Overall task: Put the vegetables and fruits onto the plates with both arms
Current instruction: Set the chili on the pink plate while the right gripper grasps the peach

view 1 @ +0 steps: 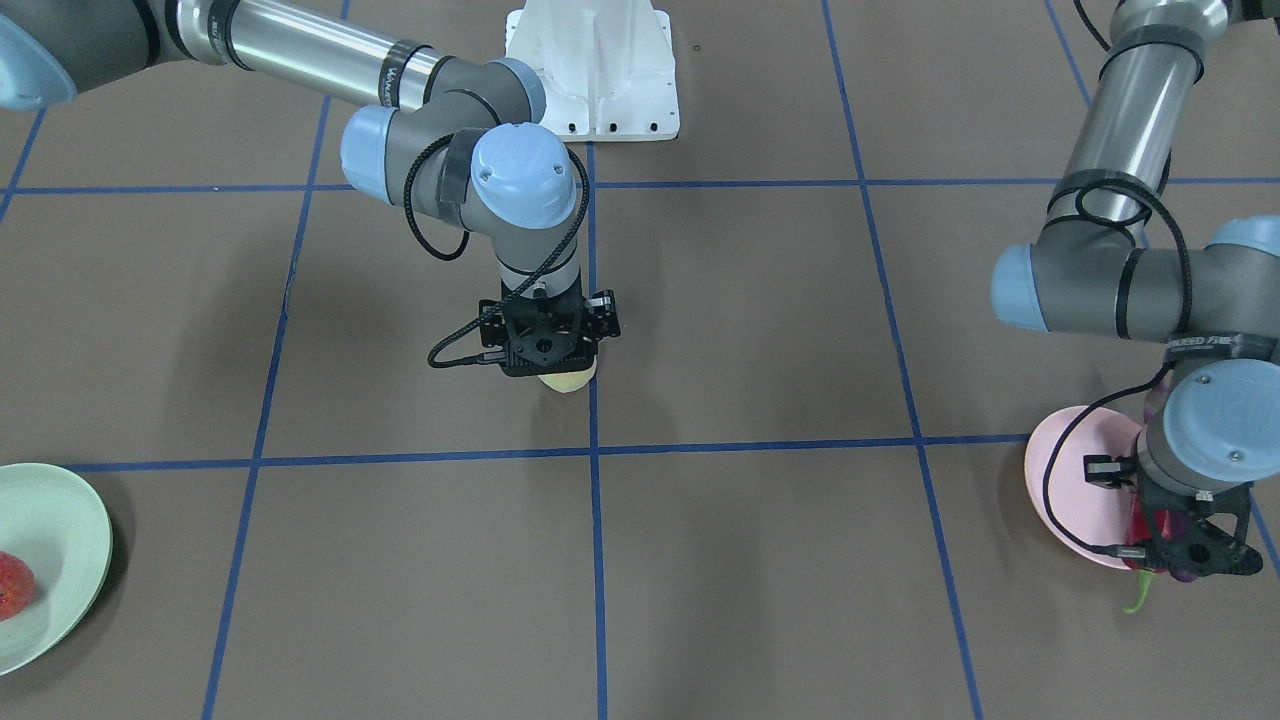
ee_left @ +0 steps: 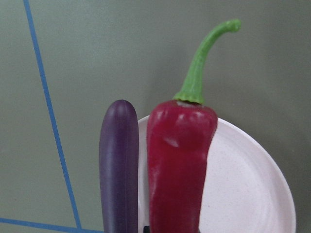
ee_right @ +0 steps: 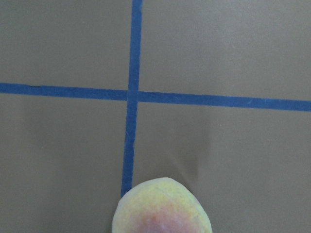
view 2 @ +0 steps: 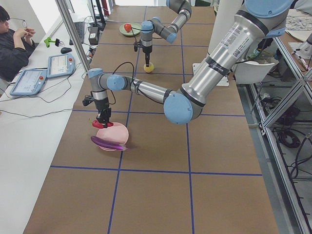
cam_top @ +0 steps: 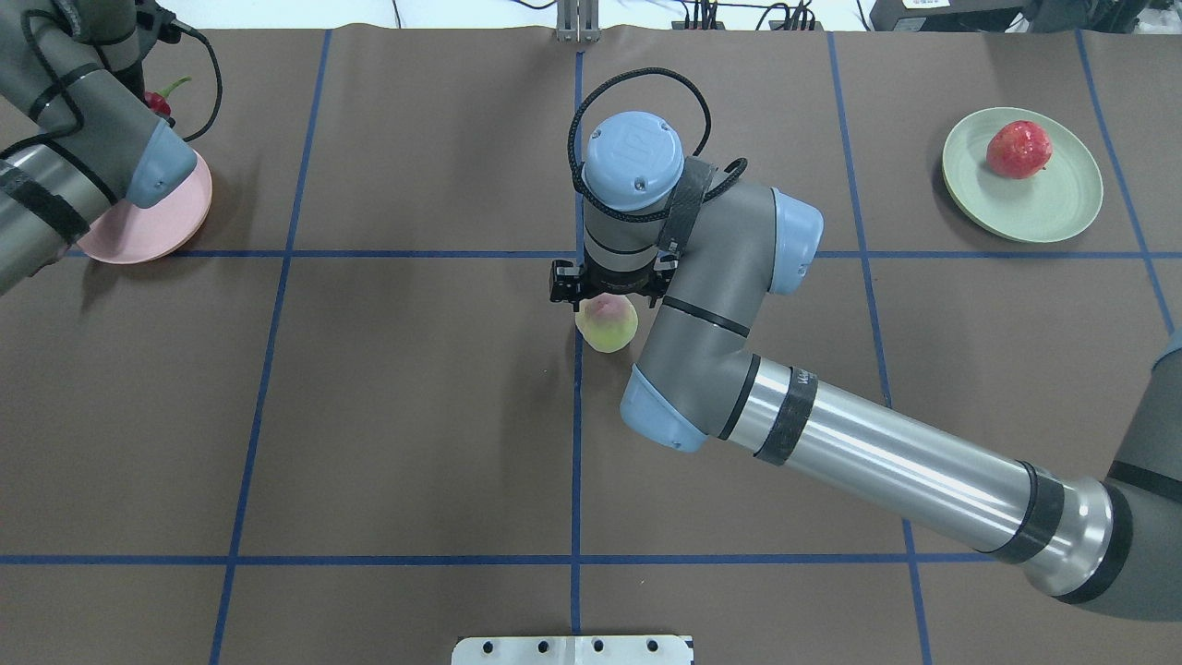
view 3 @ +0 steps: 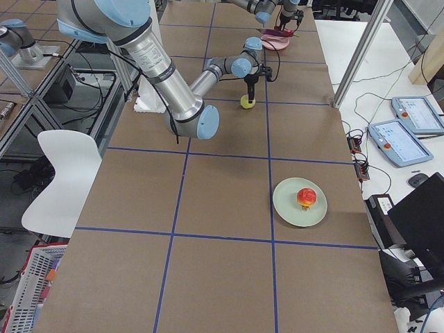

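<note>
At the counter's [cam_top: 416, 416] right end, the smaller fruit [cam_top: 1019, 149] is set on one plate [cam_top: 1048, 212]. At the left end, the eggplant [ee_left: 119, 165] is laid across the other plate's [cam_top: 138, 235] edge, the chili [ee_left: 180, 165] held above it by the left gripper. The larger fruit [cam_top: 607, 323] is placed mid-counter, against a tape line [cam_top: 577, 443].

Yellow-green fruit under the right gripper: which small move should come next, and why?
Probably a short descent, then closing the jaws on it: the right gripper sits directly over the yellow-green fruit at table centre, far from the green plate; the jaws are still open.
</note>
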Controlling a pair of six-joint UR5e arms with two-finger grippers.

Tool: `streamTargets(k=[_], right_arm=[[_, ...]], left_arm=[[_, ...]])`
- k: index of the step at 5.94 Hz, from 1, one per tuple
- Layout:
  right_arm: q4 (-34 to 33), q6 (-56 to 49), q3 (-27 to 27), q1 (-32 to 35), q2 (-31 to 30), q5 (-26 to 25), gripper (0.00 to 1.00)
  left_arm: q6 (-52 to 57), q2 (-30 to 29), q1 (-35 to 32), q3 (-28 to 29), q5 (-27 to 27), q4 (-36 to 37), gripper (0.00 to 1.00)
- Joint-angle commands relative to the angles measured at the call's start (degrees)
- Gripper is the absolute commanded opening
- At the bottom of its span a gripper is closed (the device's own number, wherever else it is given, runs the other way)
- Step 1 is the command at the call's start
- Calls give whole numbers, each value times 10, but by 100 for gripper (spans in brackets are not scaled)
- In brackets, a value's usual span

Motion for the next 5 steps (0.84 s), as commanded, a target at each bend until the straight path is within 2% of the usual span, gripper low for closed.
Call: streamTargets(k=[1,4,5], right_arm=[[0,-2,-4,-9,0,-10,99],[25,-8,-29,-10,-2,-12,99],[25,-10,-32,-10,-1,-12,99]], left_arm=[[0,5,7,11,20,-14,0],[-4,23,21,19,23,-38,0],[-3,24,24,20,45,-38,27]])
